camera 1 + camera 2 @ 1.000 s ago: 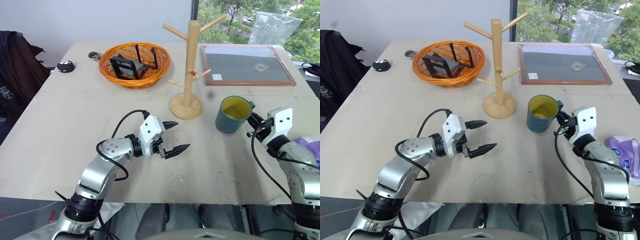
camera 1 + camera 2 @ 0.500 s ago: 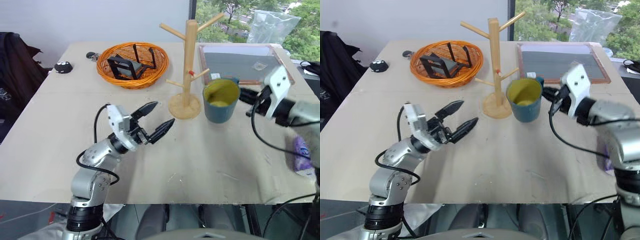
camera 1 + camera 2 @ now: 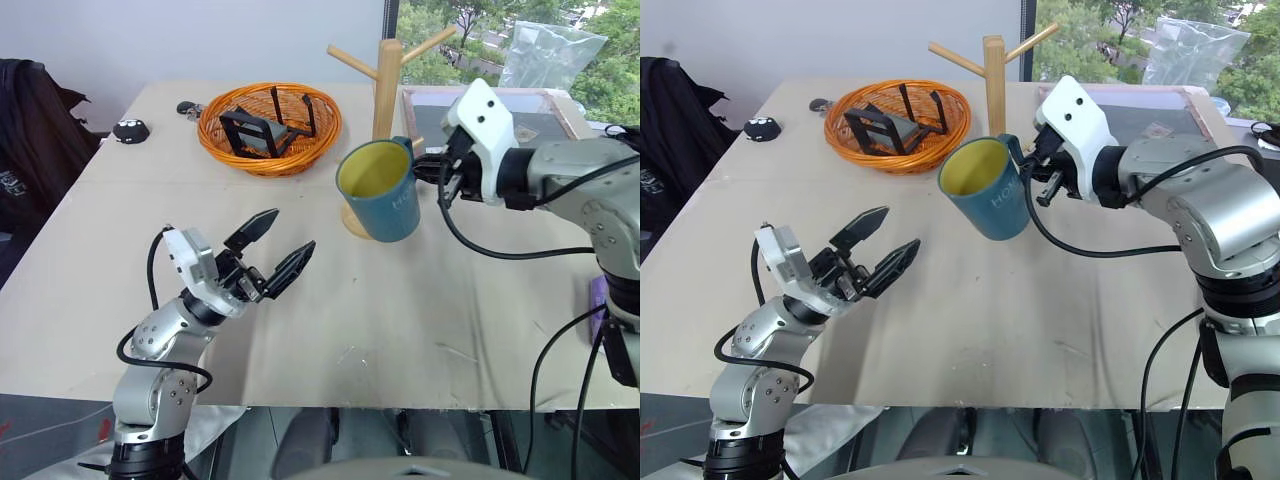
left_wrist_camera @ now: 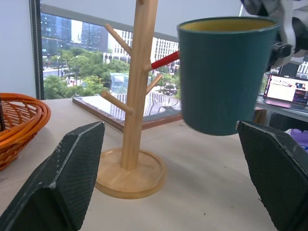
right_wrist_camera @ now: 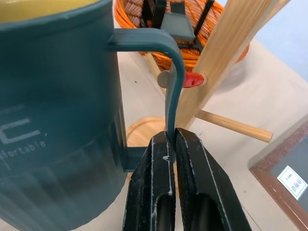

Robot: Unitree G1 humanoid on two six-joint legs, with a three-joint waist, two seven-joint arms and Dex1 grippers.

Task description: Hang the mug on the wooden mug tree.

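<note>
The teal-blue mug with its yellow inside hangs in the air, tilted, just in front of the wooden mug tree. My right gripper is shut on the mug's loop handle, coming in from the right. In the right wrist view the handle sits close to the tree's post and its red mark. The mug hides the lower post and part of the round base. My left gripper stands open and holds nothing, well above the table at the left, pointing toward the tree and mug.
An orange wicker basket holding a black frame sits behind and left of the tree. A wood-framed dark board lies at the back right. A purple bag rests at the right edge, and a small black object at the far left.
My right gripper has lifted the mug off the table and carried it left, up in front of the mug tree. My left arm drew back leftward, its open gripper tilting upward.
</note>
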